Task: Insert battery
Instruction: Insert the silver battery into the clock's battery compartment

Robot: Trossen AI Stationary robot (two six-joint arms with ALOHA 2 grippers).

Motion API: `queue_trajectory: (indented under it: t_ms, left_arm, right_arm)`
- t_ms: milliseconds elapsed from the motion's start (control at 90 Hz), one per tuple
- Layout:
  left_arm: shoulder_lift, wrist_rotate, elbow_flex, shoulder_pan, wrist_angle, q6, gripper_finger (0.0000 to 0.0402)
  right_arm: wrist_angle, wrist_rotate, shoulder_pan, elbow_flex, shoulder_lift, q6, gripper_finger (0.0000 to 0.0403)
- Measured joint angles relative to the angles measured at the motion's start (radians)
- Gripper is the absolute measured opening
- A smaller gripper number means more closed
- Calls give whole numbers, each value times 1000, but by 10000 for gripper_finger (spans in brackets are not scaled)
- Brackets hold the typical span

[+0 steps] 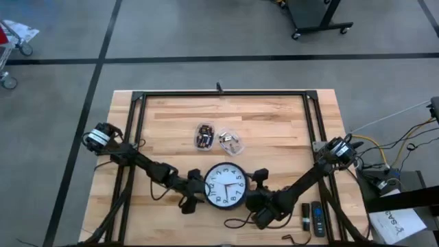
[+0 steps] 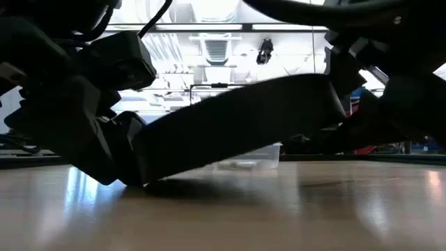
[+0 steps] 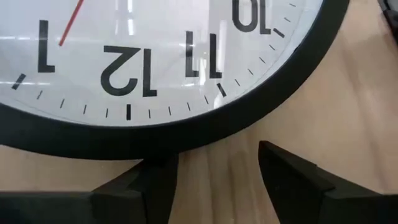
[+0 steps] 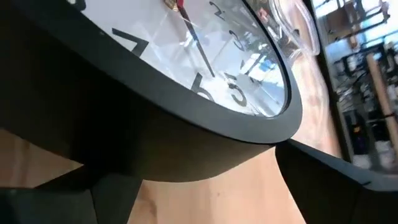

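Batteries (image 1: pixel 204 136) are sitting in a small clear plastic container toward the far middle of the counter (image 1: pixel 274 116), with a second clear container (image 1: pixel 232 142) just beside it holding what looks like small light-coloured bits, can't tell what exactly. Nobody's touching them yet.

All the action is on the wall clock (image 1: pixel 226 185), which lies face up near the front edge of the counter, between the two arms. The left gripper (image 1: pixel 194 194) is at the clock's left rim; in its wrist view the fingers (image 3: pixel 292 180) are spread fairly wide with the black rim right in front of them near the 11 and 12, one finger tucked at the rim. The right gripper (image 1: pixel 258 184) is at the right rim, and its wrist view shows the fingers spread wide either side of the rim by the 5, with that edge looking tilted up a bit off the wood. I can't tell if it's actually clamped.

My read: the battery slot is on the back, so the clock has to get flipped first. The batteries lie straight beyond the clock, away from both sets of fingers, roughly equal reach, maybe slightly closer to the left arm. A remote-like thing (image 1: pixel 316 218) sits off to the right, near the front corner.
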Motion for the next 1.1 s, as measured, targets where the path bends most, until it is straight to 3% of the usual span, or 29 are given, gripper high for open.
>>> queue_trajectory:
  t_ms: [178,400,622,1100]
  left_arm:
    - [-6,30,0,0,-7,-12,203]
    - [-20,66,-2,-5,-19,-29,199]
    - [-42,99,-3,-6,-25,-30,199]
    - [-61,97,-5,-6,-38,-39,197]
  right_arm:
    - [-9,2,0,0,0,12,321]
    - [-32,-11,0,0,0,187,306]
    - [-22,-25,0,1,0,261,312]
    - [-40,-3,-8,100,0,0,337]
